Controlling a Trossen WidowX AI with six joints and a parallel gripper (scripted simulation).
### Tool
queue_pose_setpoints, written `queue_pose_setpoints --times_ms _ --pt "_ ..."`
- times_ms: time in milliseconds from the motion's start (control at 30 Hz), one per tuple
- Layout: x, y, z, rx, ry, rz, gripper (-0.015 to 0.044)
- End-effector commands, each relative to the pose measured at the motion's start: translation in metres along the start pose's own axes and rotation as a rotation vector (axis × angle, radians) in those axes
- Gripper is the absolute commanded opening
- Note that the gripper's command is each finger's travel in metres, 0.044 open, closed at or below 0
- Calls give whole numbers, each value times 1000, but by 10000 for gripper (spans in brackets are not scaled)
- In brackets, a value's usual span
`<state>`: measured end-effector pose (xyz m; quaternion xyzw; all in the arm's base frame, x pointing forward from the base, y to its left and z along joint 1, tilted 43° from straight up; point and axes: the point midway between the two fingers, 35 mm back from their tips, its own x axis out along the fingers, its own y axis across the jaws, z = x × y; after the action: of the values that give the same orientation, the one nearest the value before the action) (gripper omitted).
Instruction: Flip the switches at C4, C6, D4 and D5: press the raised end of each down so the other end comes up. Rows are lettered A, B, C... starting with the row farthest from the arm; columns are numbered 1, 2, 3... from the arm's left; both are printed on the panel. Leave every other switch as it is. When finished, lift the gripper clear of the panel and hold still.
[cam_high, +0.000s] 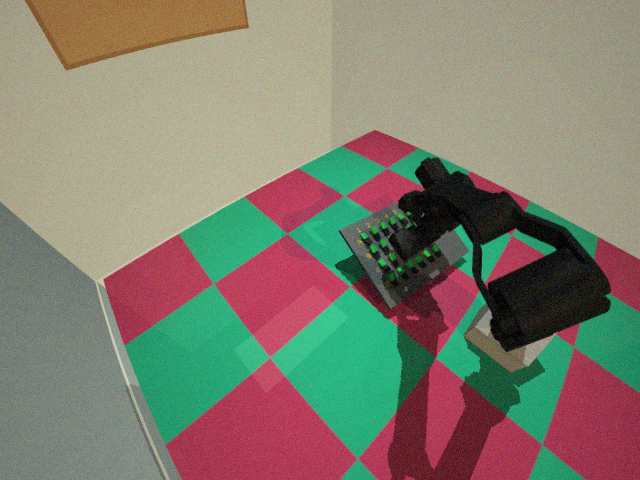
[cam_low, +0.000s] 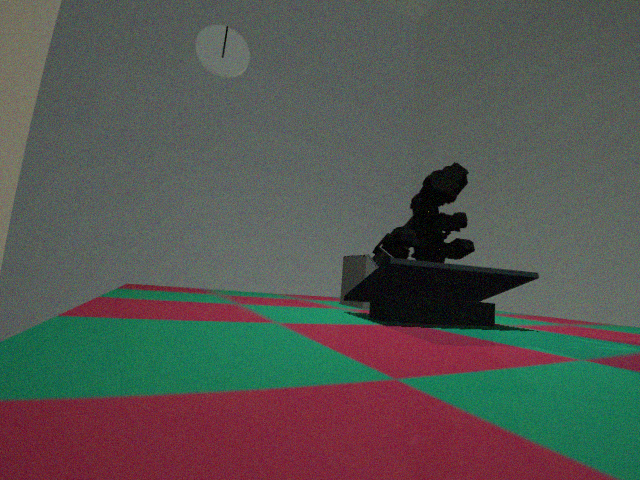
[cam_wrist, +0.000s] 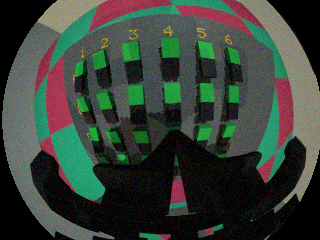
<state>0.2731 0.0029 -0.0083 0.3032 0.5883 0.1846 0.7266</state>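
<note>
The grey switch panel (cam_high: 455, 248) (cam_low: 439, 284) (cam_wrist: 261, 75) is tilted on its base and bears rows of green-and-black rocker switches. My gripper (cam_wrist: 174, 133) is shut and empty. Its fingertips are at C4 and cover most of that switch; whether they touch it I cannot tell. C5 (cam_wrist: 204, 132) shows right of the tips, with C6 (cam_wrist: 228, 131) beyond it, both with green far ends. D4 and D5 are mostly or wholly hidden behind the fingers. Which ends stand raised is hard to tell. In the top view the gripper hides the middle of the panel.
C3 (cam_wrist: 141, 136) is just left of the fingertips, and B4 (cam_wrist: 172, 93) is just beyond them. D6 (cam_wrist: 221, 155) shows partly beside the right finger. The arm's pale base block (cam_high: 537, 348) (cam_low: 355, 276) stands behind the panel in the exterior view.
</note>
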Motion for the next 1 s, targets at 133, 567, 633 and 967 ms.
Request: queue_pose_setpoints --times_ms 133,567,633,967 --pt "-10 -1 1 1 -3 -1 0" --pt "-64 -55 -2 5 -26 -1 0" --pt "-64 -64 -3 4 -26 0 0" --pt "-29 -63 -1 4 -1 1 0"
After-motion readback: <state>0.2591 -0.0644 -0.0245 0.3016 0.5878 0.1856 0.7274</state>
